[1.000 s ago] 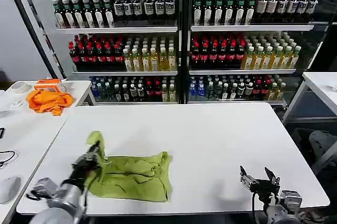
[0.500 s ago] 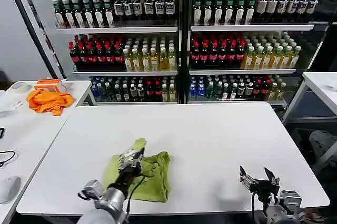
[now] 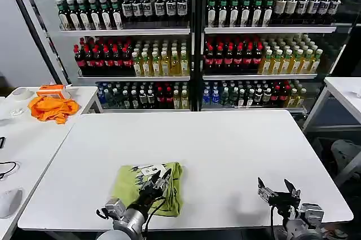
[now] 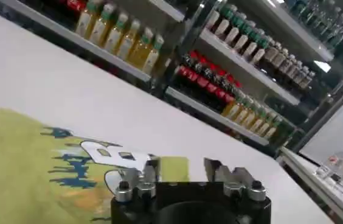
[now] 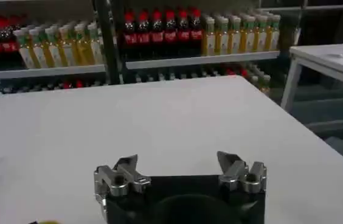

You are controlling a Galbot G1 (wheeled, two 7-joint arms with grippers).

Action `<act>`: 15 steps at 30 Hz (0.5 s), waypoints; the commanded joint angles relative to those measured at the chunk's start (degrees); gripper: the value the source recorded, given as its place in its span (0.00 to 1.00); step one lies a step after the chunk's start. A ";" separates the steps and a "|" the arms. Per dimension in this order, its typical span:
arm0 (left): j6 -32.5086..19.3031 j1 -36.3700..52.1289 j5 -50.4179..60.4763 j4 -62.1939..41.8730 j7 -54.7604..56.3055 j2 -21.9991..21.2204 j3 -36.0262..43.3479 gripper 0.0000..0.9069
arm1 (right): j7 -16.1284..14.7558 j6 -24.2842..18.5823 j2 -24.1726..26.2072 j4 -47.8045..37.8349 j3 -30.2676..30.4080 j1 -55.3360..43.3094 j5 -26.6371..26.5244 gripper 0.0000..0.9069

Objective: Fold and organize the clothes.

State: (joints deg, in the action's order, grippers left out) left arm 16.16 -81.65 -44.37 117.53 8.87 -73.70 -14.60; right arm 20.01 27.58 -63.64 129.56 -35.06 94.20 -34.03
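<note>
The lime T-shirt [image 3: 148, 186] is lying folded into a rough rectangle on the white table [image 3: 225, 150], near the front edge and toward the robot's left; a printed design in blue and white is facing up on its top layer, clear in the left wrist view [image 4: 92, 159]; the fabric is lying flat on the tabletop with a few wrinkles along its near edge.

The left gripper [image 3: 159, 180] is sitting low over the right part of the shirt, its arm reaching in from the front edge of the table; its fingers [image 4: 149, 171] are standing apart with an empty gap between them, gripping nothing; whether the tips are touching the cloth I cannot tell.

The right gripper [image 3: 278, 189] is waiting above the front right part of the table, well apart from the shirt; its fingers [image 5: 126, 168] are spread wide and holding nothing, with bare tabletop in front of them.

Behind the table, glass-fronted coolers [image 3: 194, 37] are showing rows of bottles in dark, red, yellow and green; on a side table [image 3: 22, 133] to the robot's left, an orange cloth [image 3: 52, 107] is lying in a heap, well apart from the shirt.
</note>
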 commanded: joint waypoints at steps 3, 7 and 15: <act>-3.01 -3.90 4.65 1.34 2.26 3.48 -11.81 1.00 | -0.04 0.01 -0.01 -0.16 -0.04 -0.17 -0.10 1.00; -3.00 -5.08 4.97 -1.66 4.08 4.50 -15.21 1.00 | -0.07 -0.04 -0.14 -0.25 -0.03 -0.20 -0.09 1.00; -2.84 -4.93 5.24 -5.43 4.35 1.78 -14.31 1.00 | -0.05 -0.05 -0.28 -0.22 -0.08 -0.16 -0.04 1.00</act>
State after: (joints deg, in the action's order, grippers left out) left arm 14.05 -85.52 -40.45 116.09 11.94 -71.22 -24.75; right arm 19.93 27.56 -63.90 129.30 -35.11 94.04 -34.09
